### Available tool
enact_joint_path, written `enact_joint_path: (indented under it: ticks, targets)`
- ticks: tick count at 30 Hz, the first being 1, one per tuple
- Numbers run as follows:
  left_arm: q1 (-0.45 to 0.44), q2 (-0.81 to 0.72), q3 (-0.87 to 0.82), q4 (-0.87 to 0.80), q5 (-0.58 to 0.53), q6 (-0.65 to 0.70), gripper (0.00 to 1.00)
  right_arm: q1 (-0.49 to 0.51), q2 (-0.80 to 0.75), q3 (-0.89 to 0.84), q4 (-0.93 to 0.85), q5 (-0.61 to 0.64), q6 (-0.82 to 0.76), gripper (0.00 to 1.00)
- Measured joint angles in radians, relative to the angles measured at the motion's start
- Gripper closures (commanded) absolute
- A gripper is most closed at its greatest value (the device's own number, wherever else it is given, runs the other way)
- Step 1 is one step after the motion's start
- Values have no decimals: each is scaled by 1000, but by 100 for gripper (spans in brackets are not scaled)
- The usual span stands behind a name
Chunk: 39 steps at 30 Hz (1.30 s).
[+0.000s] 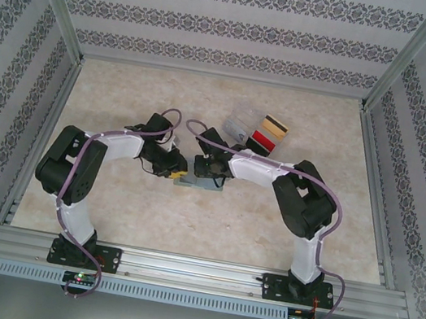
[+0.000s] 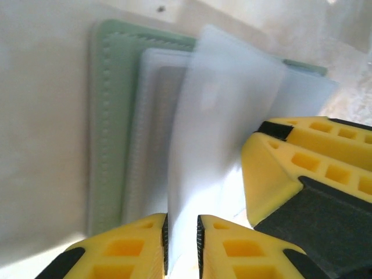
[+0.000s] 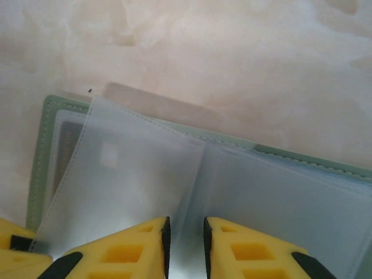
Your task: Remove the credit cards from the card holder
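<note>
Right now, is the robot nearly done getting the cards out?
Partly. Done: a red card and a striped card lie outside the card holder. In hand: nothing; the left gripper and right gripper are each part open at its clear sleeves. To do: a dark shape in one pocket may be another card.

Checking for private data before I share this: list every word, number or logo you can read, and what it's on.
No text can be read.
The card holder: plain stitched edge, no brand. Its clear sleeve bears only a pale blank square.
The tan card and red card: too small to read.
The wallpaper: ornament only, no letters.
</note>
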Motion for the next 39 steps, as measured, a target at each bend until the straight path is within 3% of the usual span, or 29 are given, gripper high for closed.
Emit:
enact_joint_path:
  ticks: [8, 18, 24, 31, 39]
  targets:
    - [-3, 0, 4, 53, 54, -20, 72, -30, -145, -76, 71, -53, 38, 68]
    - [-87, 43, 73, 125, 89, -62, 54, -72, -293, -214, 129, 9, 82, 65]
    - [-132, 150, 143, 150, 89, -79, 55, -88, -323, -251, 146, 50, 92, 65]
    - [-137, 164, 150, 144, 77, -79, 67, -87, -325, -253, 151, 56, 91, 65]
    - [-53, -41, 105, 51, -27, -37, 66, -40, -288, -217, 150, 52, 72, 63]
